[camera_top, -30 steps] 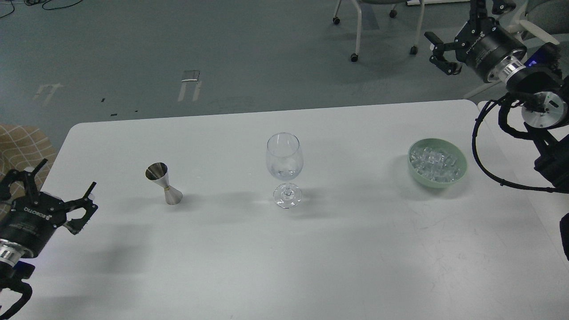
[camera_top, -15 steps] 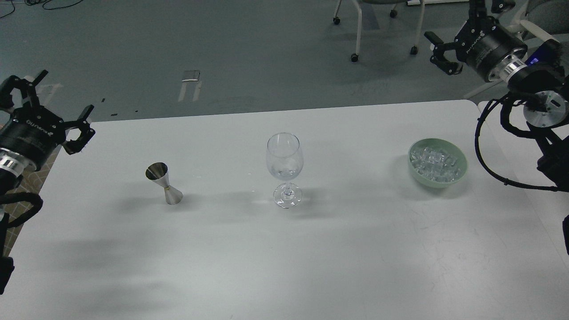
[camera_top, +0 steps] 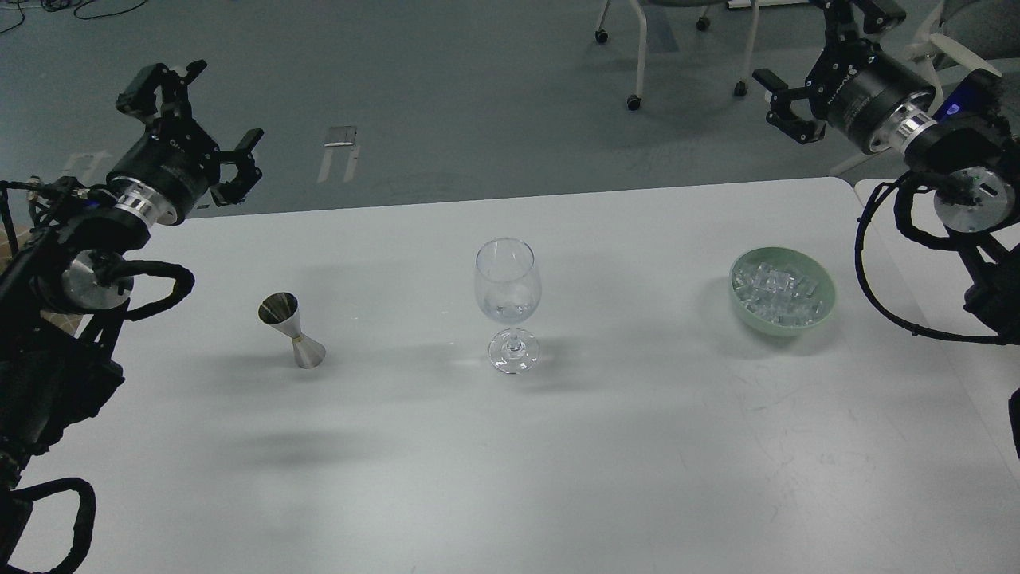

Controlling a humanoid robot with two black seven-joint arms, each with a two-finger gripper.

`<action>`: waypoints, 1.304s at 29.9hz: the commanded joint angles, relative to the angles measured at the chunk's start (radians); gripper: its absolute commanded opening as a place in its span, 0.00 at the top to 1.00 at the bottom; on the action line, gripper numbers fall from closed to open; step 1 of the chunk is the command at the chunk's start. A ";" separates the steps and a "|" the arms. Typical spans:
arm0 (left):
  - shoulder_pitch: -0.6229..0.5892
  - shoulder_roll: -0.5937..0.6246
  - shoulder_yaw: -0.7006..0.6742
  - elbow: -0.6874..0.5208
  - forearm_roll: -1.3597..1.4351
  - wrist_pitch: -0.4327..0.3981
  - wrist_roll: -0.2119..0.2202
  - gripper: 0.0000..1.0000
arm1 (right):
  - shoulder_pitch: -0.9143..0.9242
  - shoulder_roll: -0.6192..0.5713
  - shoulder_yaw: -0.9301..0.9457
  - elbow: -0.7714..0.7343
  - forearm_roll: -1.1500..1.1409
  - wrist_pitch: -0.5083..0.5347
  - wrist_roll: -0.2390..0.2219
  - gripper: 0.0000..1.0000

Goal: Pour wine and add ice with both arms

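Whether the wine glass (camera_top: 508, 304) holds liquid is unclear; chair (camera_top: 677, 48) tops run past the frame's upper edge

wine glass (camera_top: 508, 303), jigger (camera_top: 291, 330), ice (camera_top: 778, 292)

The counter (camera_top: 510, 478) is matt, pale and smooth, faintly scuffed toward its right edge. The measuring cup (camera_top: 291, 330) is shiny brushed metal. The wine glass (camera_top: 508, 301) is clear glass. The ice (camera_top: 777, 288) looks glassy in a matt green bowl (camera_top: 821, 307). My wrist rings are polished metal.
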 commanded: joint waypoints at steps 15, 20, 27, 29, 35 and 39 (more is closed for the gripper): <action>-0.035 -0.070 0.007 0.000 -0.002 0.077 0.010 0.02 | -0.163 -0.404 -0.107 0.494 -0.485 -0.154 0.005 0.00; -0.035 -0.087 0.007 -0.001 0.002 0.078 0.010 0.02 | -0.270 -0.522 -0.107 0.657 -0.688 -0.273 0.008 0.00; -0.038 -0.098 0.007 -0.001 0.002 0.080 0.008 0.02 | -0.410 -0.541 -0.110 0.721 -1.085 -0.484 0.021 0.01; -0.036 -0.098 0.007 -0.001 0.002 0.080 0.008 0.02 | -0.462 -0.524 -0.110 0.711 -1.201 -0.543 0.031 0.01; -0.032 -0.123 0.007 -0.001 0.002 0.080 0.008 0.02 | -0.504 -0.414 -0.110 0.630 -1.372 -0.614 0.048 0.02; -0.030 -0.123 0.007 -0.001 0.002 0.081 0.008 0.02 | -0.507 -0.364 -0.111 0.576 -1.417 -0.622 0.054 0.02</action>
